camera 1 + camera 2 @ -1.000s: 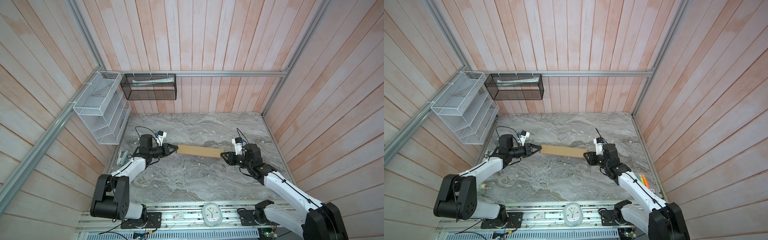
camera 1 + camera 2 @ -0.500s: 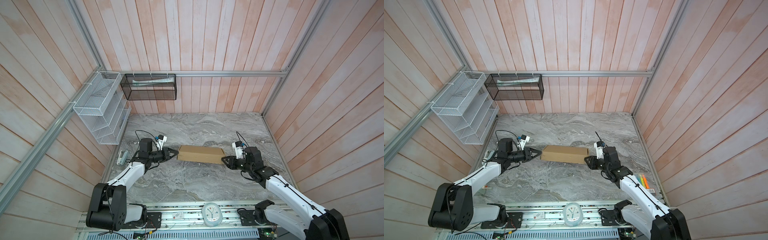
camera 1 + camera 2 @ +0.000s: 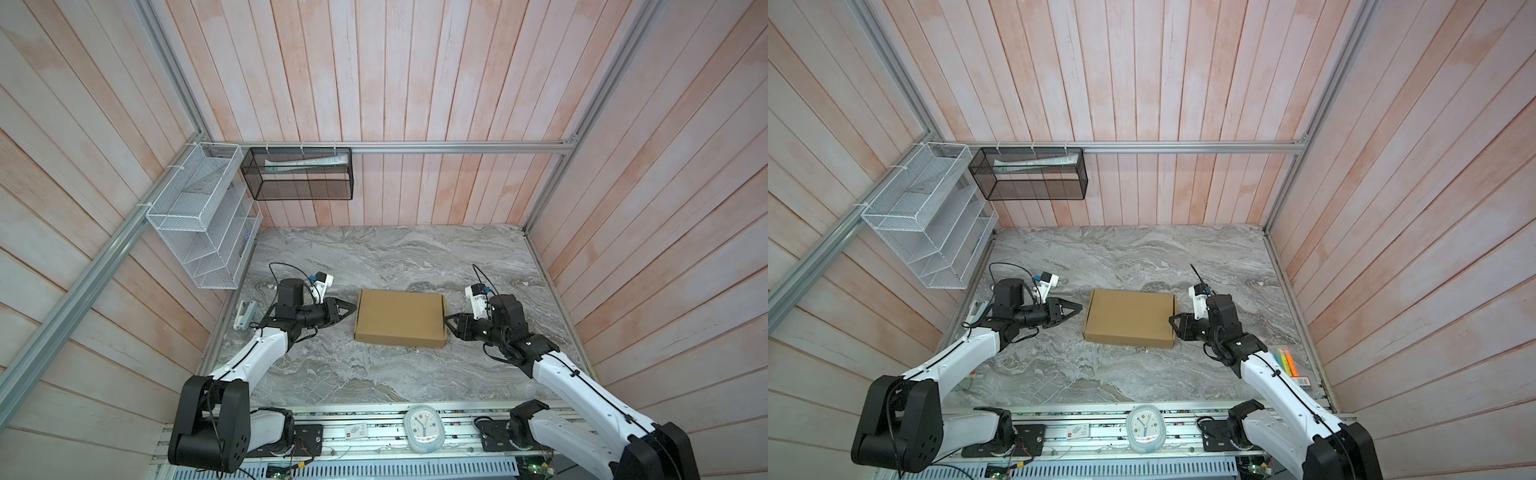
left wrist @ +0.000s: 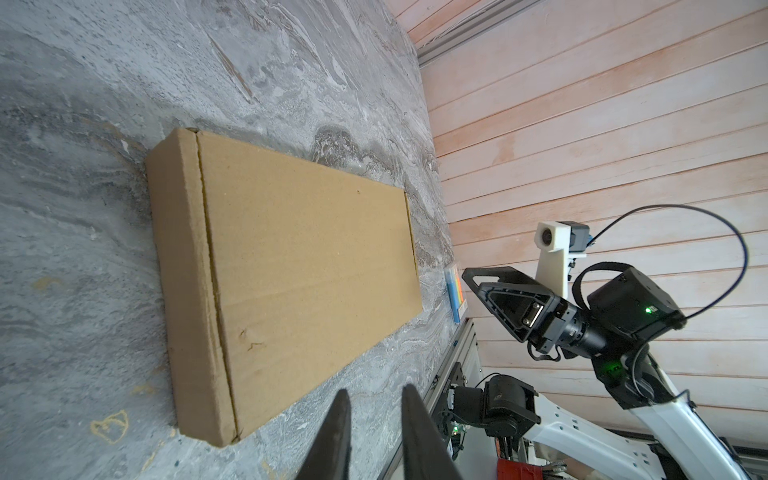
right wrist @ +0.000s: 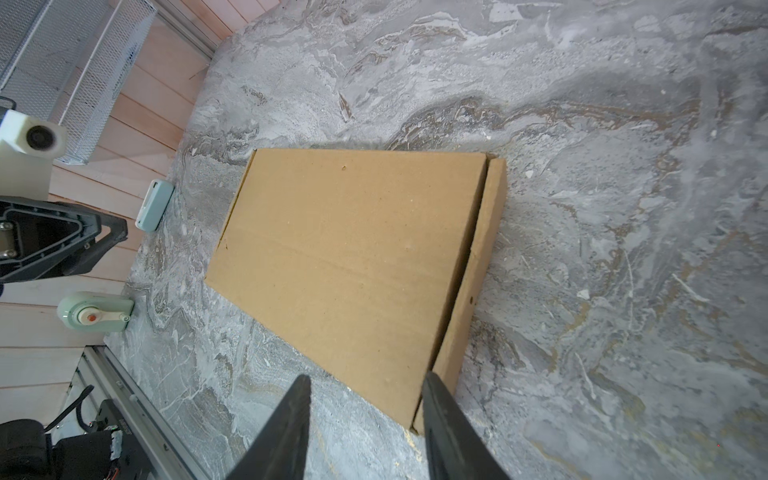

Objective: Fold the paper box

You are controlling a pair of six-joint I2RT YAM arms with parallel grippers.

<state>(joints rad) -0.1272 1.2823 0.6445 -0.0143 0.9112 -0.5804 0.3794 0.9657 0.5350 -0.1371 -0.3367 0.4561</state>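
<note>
The paper box [image 3: 399, 318] [image 3: 1129, 318] is a plain brown cardboard mailer, closed and lying flat in the middle of the marble table [image 3: 374, 257]. My left gripper [image 3: 353, 309] [image 3: 1079, 308] points at its left short side, a small gap away. In the left wrist view its jaws [image 4: 374, 395] stand narrowly open with only table between them. My right gripper [image 3: 446, 322] [image 3: 1171, 322] hovers just off the right short side. In the right wrist view its jaws [image 5: 368, 380] are open around nothing, near a corner of the box [image 5: 353, 257].
A white wire rack [image 3: 203, 216] and a black mesh basket [image 3: 299, 174] hang on the left and back walls. A pale small device [image 3: 245, 313] lies at the table's left edge, coloured markers [image 3: 1287, 361] at its right edge. A white clock [image 3: 424, 428] sits on the front rail.
The box, held up on edge between both grippers a second ago, has tipped down flat onto the table. Both grippers have stayed about as far apart, moving a little toward the front, and the right one has opened wider.
</note>
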